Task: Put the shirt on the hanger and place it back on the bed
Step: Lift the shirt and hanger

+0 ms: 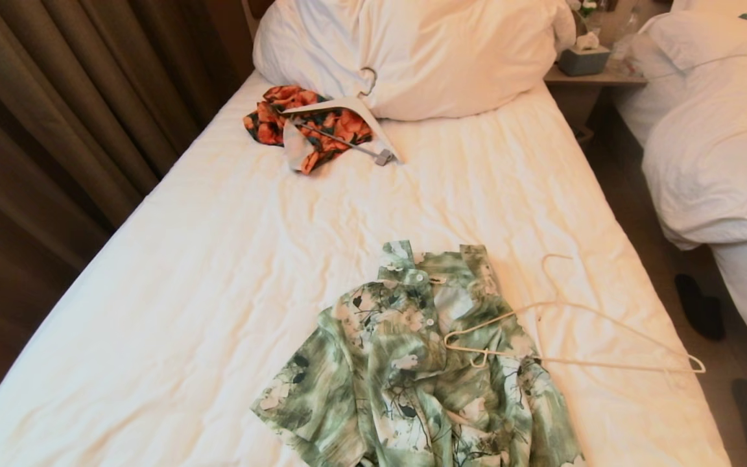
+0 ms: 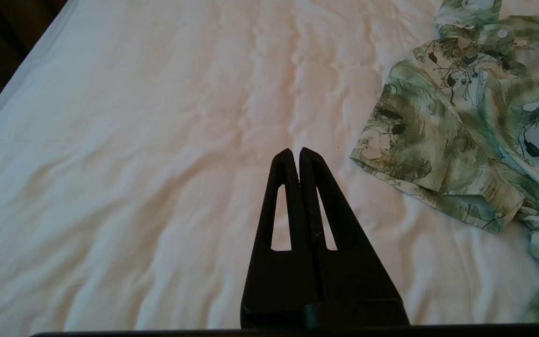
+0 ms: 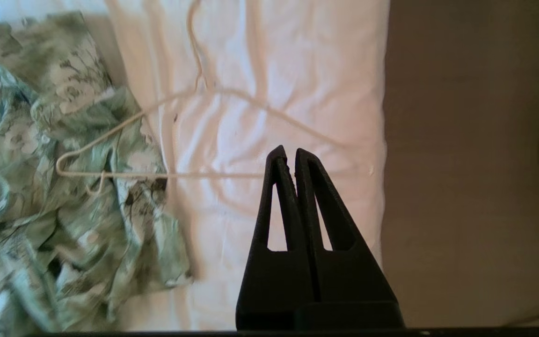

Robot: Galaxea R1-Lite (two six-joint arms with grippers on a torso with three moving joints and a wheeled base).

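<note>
The green and white leaf-print shirt (image 1: 412, 363) lies crumpled on the bed (image 1: 218, 259) near its front edge. The thin cream hanger (image 1: 581, 324) lies flat to the shirt's right, one end resting on the fabric, hook pointing toward the pillows. Neither gripper shows in the head view. My left gripper (image 2: 295, 152) hovers shut and empty over bare sheet, left of the shirt (image 2: 466, 121). My right gripper (image 3: 287, 152) hovers shut and empty above the bed's right edge, its tips over the hanger (image 3: 204, 175) bottom bar; the shirt (image 3: 63, 187) lies beyond.
An orange floral garment (image 1: 312, 123) on a broad white hanger (image 1: 347, 107) lies by the big white pillows (image 1: 425, 52). A second bed with a heaped duvet (image 1: 717, 130) stands to the right, floor (image 1: 646, 214) between, and a nightstand (image 1: 597, 78) behind. Curtains (image 1: 56, 97) hang on the left.
</note>
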